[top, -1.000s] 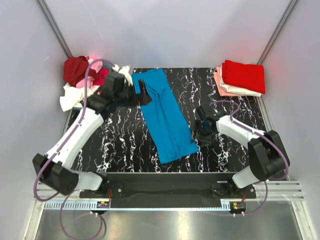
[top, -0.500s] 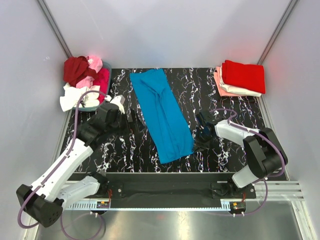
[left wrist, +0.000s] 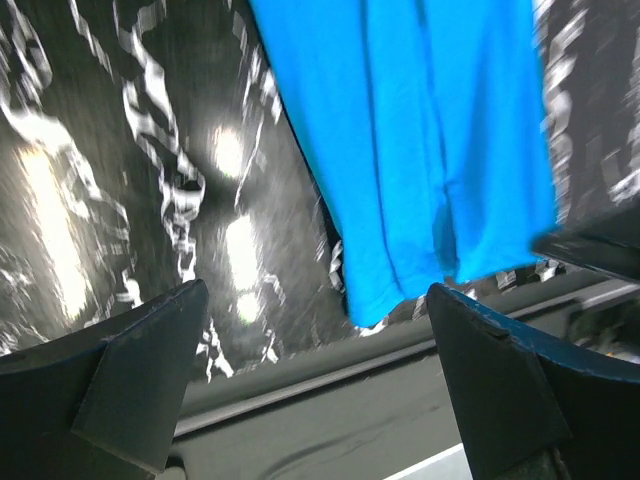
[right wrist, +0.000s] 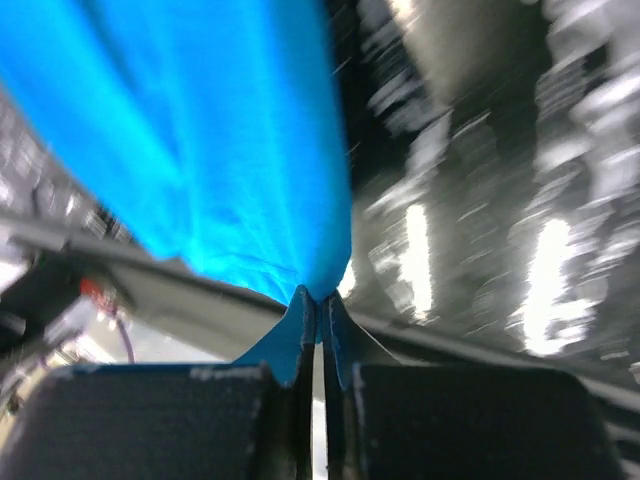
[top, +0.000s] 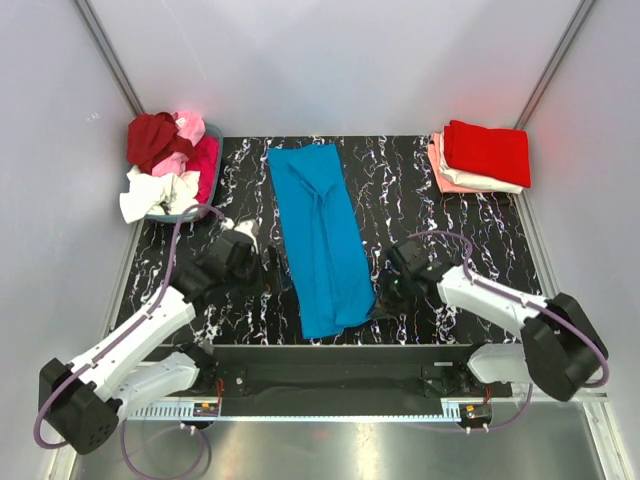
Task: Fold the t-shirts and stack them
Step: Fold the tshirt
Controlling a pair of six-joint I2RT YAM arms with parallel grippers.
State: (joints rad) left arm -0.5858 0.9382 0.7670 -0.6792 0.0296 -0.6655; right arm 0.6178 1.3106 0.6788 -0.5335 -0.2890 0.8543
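Note:
A bright blue t-shirt (top: 320,235) lies folded into a long strip down the middle of the black marbled table (top: 420,200). My right gripper (top: 385,300) is shut on the near right corner of this blue t-shirt (right wrist: 200,150), the cloth pinched between its fingertips (right wrist: 305,320). My left gripper (top: 272,268) hovers open just left of the strip, with nothing between its fingers (left wrist: 140,370); the blue t-shirt (left wrist: 430,130) shows ahead of it. Folded t-shirts, red on top of pink and cream, form a stack (top: 485,155) at the far right.
A basket (top: 172,170) at the far left holds a heap of dark red, pink, magenta and white t-shirts. White walls enclose the table on three sides. The arms' mounting rail (top: 330,375) runs along the near edge.
My right gripper has shut on the strip's near right corner and pulled it leftward, straightening the strip. My left arm drew back from the far end toward the near left.

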